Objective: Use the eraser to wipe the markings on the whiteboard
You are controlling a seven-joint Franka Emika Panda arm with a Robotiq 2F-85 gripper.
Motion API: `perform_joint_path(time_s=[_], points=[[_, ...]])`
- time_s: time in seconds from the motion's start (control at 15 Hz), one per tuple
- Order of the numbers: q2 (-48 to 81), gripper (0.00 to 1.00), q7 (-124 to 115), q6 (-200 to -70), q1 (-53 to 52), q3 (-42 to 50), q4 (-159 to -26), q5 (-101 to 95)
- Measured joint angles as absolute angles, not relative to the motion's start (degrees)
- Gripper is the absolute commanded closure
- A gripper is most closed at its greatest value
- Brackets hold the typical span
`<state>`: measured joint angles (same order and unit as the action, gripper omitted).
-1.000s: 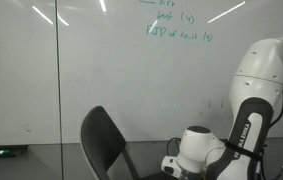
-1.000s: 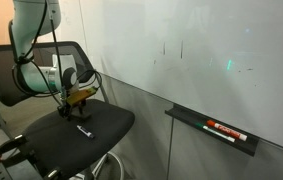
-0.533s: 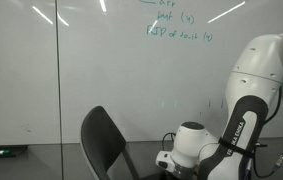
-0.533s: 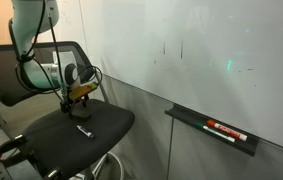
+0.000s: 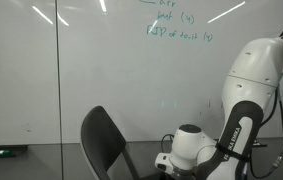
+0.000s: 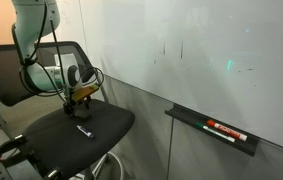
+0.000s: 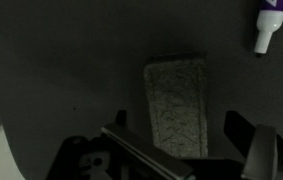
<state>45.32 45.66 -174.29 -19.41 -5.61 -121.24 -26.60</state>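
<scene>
- You are holding the gripper (image 6: 78,96) low over the chair seat (image 6: 111,120), toward its back edge near the backrest. No table is showing, so the seat is serving as the work surface.
- In the wrist view the jaws are standing apart, one on each side of the eraser (image 7: 176,105). Dark seat is showing between the block and the finger at the right of that picture. The other side is murky, so I am only judging that nothing is clamped.
- The eraser is lying flat on the seat, directly under the hand. Its long axis is running away from the wrist, across the line between the fingers, so closing would be taking it across its short width.
- A marker (image 6: 83,131) is lying nearer the seat's front edge, apart from the eraser.
- The whiteboard (image 6: 211,50) is standing off to the right, and its green markings (image 5: 176,28) are sitting high up, well apart from the hand. I am judging the wipe as not yet begun. The next move is looking like a straight descent and a squeeze.
</scene>
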Motion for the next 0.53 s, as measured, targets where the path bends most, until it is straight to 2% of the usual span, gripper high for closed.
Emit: perform_joint_path(time_s=[0.07,0.13,0.2,0.47,0.53], points=[[45.75,0.25,45.51,-174.29,-19.5,-5.53,-121.01,-26.65],[46.17,0.27,45.33,-174.29,-19.56,-5.48,-120.77,-26.71],[46.62,0.34,45.21,-174.35,-19.62,-5.47,-120.51,-26.81],[47.53,0.66,44.94,-174.38,-19.86,-5.45,-119.61,-27.16],[47.52,0.68,44.88,-174.36,-19.93,-5.39,-119.45,-27.53]])
